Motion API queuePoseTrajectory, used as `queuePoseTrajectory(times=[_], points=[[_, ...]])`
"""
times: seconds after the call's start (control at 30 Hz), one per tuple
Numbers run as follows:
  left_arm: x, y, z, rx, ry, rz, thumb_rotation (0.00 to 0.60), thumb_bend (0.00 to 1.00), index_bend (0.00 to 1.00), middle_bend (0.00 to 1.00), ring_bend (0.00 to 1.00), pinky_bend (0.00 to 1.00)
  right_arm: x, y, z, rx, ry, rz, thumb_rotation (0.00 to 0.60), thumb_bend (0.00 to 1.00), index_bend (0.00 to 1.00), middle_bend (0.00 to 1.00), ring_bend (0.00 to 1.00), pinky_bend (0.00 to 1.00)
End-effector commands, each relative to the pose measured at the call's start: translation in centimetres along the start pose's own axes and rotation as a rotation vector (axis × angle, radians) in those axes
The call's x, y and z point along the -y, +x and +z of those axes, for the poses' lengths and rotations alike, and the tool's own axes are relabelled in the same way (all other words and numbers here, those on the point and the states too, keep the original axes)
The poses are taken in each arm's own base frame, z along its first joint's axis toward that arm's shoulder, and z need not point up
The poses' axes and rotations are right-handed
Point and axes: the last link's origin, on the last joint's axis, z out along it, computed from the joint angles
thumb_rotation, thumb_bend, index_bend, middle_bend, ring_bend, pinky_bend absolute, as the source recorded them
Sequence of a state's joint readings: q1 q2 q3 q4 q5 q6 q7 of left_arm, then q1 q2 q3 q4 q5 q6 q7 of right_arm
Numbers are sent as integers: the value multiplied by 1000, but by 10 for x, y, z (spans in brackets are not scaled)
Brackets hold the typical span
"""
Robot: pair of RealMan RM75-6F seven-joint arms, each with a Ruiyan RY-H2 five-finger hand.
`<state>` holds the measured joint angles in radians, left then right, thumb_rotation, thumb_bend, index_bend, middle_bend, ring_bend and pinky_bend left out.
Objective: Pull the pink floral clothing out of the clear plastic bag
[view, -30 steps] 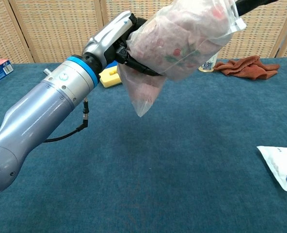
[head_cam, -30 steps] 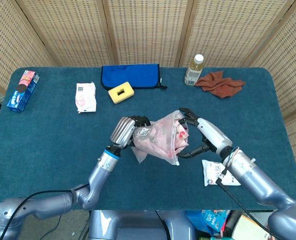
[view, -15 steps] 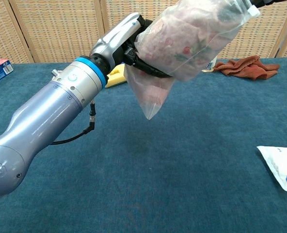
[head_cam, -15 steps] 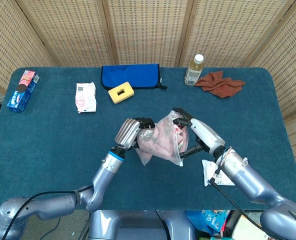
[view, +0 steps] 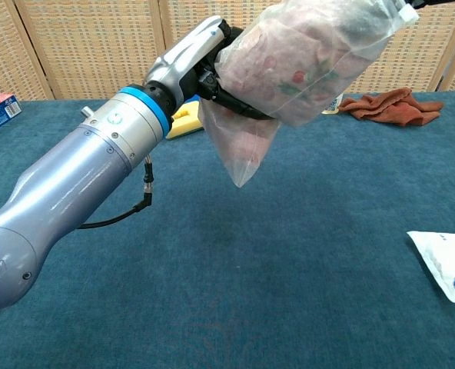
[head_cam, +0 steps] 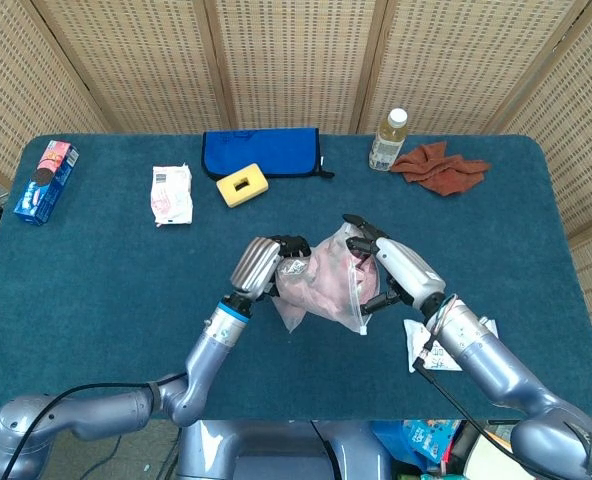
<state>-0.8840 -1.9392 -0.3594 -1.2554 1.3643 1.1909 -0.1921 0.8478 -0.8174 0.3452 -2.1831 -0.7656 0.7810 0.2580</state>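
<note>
A clear plastic bag [head_cam: 321,285] stuffed with pink floral clothing [head_cam: 328,268] hangs above the middle of the table. My left hand [head_cam: 264,264] grips the bag's closed end from the left. In the chest view the left hand [view: 190,63] holds the bag [view: 308,58] high, with a loose corner drooping below. My right hand [head_cam: 394,270] is at the bag's open mouth on the right, its dark fingers [head_cam: 360,226] spread above and below the opening. Whether they touch the clothing is hidden.
At the back lie a blue pouch [head_cam: 261,153], a yellow sponge [head_cam: 242,187], a bottle [head_cam: 388,138] and a brown cloth [head_cam: 439,165]. A white packet [head_cam: 171,193] and a blue box [head_cam: 46,180] are at the left. Another white packet [view: 446,263] lies under my right forearm.
The right hand has moved left, up to the bag's mouth, and its fingers have drawn closer together. The left hand and bag shifted slightly right.
</note>
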Motion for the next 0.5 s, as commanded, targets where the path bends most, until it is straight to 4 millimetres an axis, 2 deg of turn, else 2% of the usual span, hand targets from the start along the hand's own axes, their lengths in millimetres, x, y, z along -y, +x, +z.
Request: queuePoseTrajectory(times=[0.03, 0.13, 0.23, 0.5], points=[[-1, 1, 0, -3, -1, -2, 600, 128, 663, 567, 547, 552, -1, -3, 1, -9, 2, -21, 600, 284, 598, 0, 0, 0], [-2, 2, 0, -6, -2, -4, 600, 128, 663, 567, 547, 552, -1, -5, 1, -14, 4, -28, 600, 464, 676, 0, 0, 0], [-2, 3, 0, -8, -2, 1, 600, 127, 663, 567, 547, 552, -1, -6, 2, -24, 11, -37, 600, 559, 729, 0, 0, 0], [1, 8, -3, 1, 9, 27, 600, 128, 663, 567, 547, 552, -3, -13, 1, -27, 18, -32, 600, 644, 751, 0, 0, 0]])
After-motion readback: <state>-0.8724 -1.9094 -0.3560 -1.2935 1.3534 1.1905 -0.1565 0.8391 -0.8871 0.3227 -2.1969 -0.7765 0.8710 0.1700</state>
